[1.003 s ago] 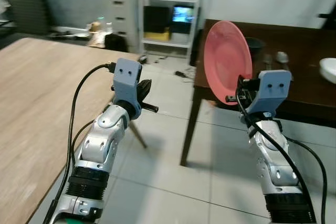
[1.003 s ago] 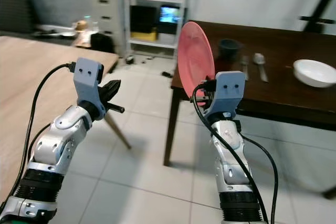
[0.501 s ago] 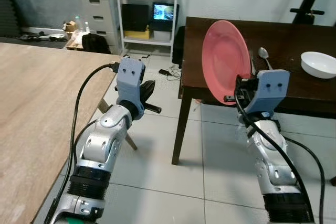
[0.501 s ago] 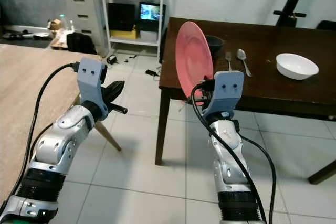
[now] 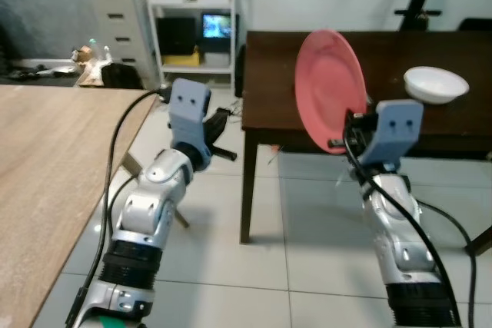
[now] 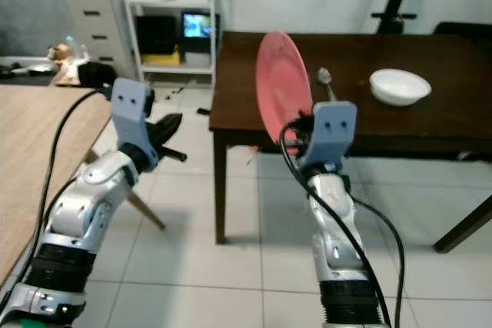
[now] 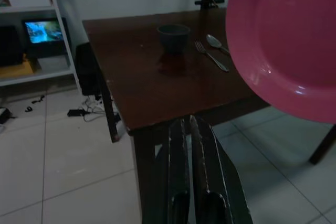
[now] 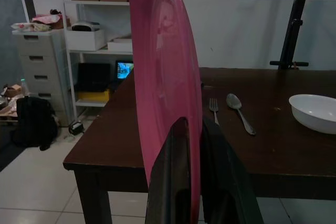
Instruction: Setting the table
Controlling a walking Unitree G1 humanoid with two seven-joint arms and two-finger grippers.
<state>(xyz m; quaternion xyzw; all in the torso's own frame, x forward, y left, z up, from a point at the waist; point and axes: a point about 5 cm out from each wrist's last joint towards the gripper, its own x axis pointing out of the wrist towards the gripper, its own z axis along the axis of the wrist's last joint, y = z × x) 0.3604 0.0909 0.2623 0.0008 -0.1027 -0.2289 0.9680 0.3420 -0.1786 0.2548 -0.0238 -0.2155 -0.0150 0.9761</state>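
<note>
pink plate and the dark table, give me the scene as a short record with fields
held item: pink plate, upright on edge
holder: right gripper, fingers shut on the plate's lower rim
left gripper: fingers shut, holding nothing, raised in front of the table
dark table: ahead of the robot
on table: white bowl, spoon, fork, dark cup
plate placed: not yet

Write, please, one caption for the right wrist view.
The right gripper holds a pink plate upright by its edge before a dark table with a fork, spoon and white bowl.
</note>
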